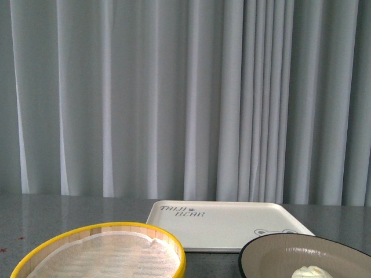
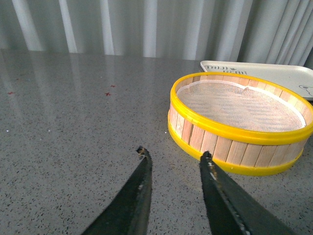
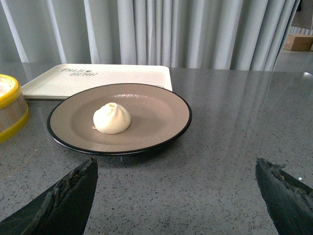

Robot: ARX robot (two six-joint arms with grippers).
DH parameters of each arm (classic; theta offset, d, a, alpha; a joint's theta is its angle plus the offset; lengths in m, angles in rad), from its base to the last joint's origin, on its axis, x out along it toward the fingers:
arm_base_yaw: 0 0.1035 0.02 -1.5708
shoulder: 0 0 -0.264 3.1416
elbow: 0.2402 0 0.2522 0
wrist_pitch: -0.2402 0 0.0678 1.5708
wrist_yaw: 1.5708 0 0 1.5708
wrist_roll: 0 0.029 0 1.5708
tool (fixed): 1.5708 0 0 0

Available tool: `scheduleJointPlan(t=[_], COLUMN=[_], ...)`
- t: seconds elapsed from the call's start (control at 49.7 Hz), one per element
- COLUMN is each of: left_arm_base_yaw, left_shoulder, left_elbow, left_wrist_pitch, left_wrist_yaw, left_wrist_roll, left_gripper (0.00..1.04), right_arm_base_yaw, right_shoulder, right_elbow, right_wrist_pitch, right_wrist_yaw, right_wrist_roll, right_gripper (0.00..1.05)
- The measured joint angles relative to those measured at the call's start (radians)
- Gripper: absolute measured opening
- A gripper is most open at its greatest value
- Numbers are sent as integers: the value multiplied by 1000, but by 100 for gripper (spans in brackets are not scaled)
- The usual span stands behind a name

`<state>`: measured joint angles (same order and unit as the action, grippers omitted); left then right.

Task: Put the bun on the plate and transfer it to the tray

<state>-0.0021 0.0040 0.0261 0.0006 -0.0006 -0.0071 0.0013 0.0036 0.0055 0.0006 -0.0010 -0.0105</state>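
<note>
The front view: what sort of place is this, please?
Probably a staged test bench, not a kitchen: speckled grey tabletop, plain curtain backdrop, with a steamer basket, plate and tray laid out.

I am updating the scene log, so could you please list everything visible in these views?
bun: one, white, on the plate.
plate: one, beige-grey, black rim, on the table before the tray.
tray: one, cream-white, dark lettering, behind plate and steamer basket.
steamer basket: one, wood with yellow rims, cloth-lined, beside the plate.
table: one, speckled grey, under everything.
curtain: one, pale grey, behind the table.
left tool: one, black, open, near the steamer basket.
right tool: one, black, open, facing the plate.
</note>
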Motion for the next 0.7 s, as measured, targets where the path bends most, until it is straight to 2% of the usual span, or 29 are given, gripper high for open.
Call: scheduleJointPlan(t=[0.141,0.181,0.302,0.362,0.704], left_arm_base_yaw=[0,0,0,0,0], left_shoulder=[0,0,0,0,0], left_elbow=[0,0,0,0,0], left_wrist_pitch=[0,0,0,0,0], left_wrist_yaw=[0,0,0,0,0], left_wrist_roll=[0,0,2,2,2], left_gripper=[67,72,100,98,98], right_arm_base_yaw=[0,0,0,0,0], right_shoulder=[0,0,0,0,0], right_elbow=[0,0,0,0,0], right_wrist_pitch=[0,0,0,0,0], right_wrist_yaw=[0,0,0,0,0], right_wrist_roll=[0,0,0,0,0], right_gripper=[96,96,96,96,96])
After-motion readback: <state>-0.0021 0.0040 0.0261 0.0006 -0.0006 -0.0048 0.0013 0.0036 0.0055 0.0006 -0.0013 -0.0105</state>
